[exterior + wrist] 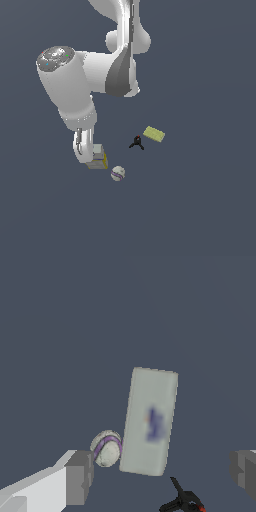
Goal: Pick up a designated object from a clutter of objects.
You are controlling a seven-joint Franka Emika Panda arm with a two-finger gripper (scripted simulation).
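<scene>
Carton point(150, 421): the largest item and my target, a grey-white box with a bluish mark on its upper face; in the exterior view it sits low at the left of the group, partly hidden behind my hand, most of its grey top, its grey front and a yellow side showing

Carton's long axis: in the wrist view it runs roughly across the line joining my two fingers, tilted slightly, so I judge the short width is what the pads would meet

My gripper point(162, 476): fingers spread wide apart and holding nothing, with a grey pad point(80, 476) on one side and the other pad at the opposite edge of the wrist view; the carton's nearer end lies between them but not centred, closer to the first pad

Next move, as I judge it: shift a little to centre the carton, then descend and close across its width

Yellow-green block point(154, 134): flat, on the exterior view's right, well apart from the carton

Ball point(106, 447): white with a purple stripe, just beside the carton, near one pad, so a likely bump

Black clamp point(137, 143): smallest, between block and carton
</scene>
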